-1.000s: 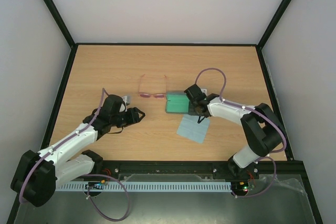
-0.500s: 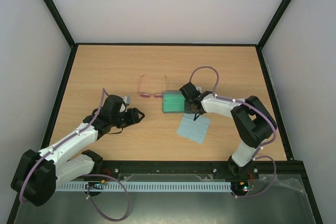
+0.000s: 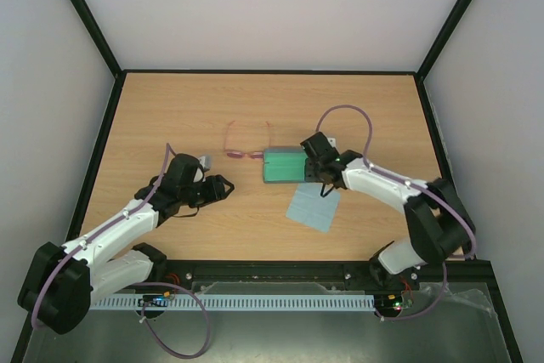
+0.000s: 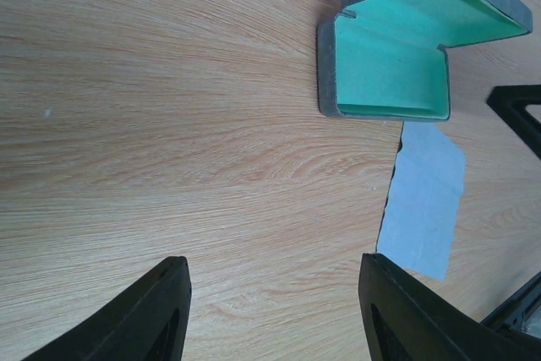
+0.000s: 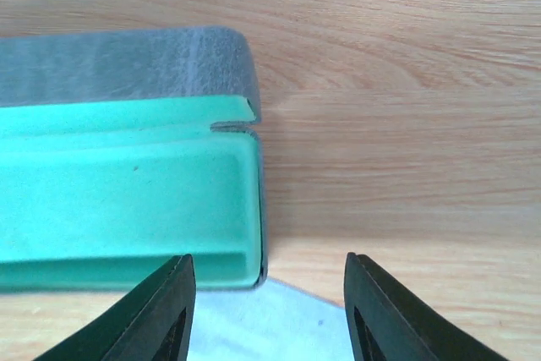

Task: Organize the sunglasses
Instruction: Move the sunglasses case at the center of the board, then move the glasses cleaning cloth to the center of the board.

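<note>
The sunglasses (image 3: 247, 146) lie open on the counter (image 3: 170, 108), just above and left of the frame's middle in the top view, temples pointing to the far edge. They are untouched and have not moved in the last second. The left wrist view catches only a pink lens at its top edge.

Just right of them, nearly touching, sits the case (image 3: 283, 166), lid open and green lining up. It is a little further left than a second ago, so closer to the sunglasses. The right arm had leaned in over it and has since drawn back to the right.

That looks like a nudge to set the case in place. The sunglasses are not yet folded or put inside.

Below and right of the case lies the cloth (image 3: 313, 207), flat, its top corner at the case's lower right edge.

The right fingers (image 5: 165, 310) hang wide and empty over that edge. The left fingers (image 4: 161, 310) are wide too, holding nothing, unmoved left of centre.

Counted: one pair of sunglasses, one case, one cloth.
</note>
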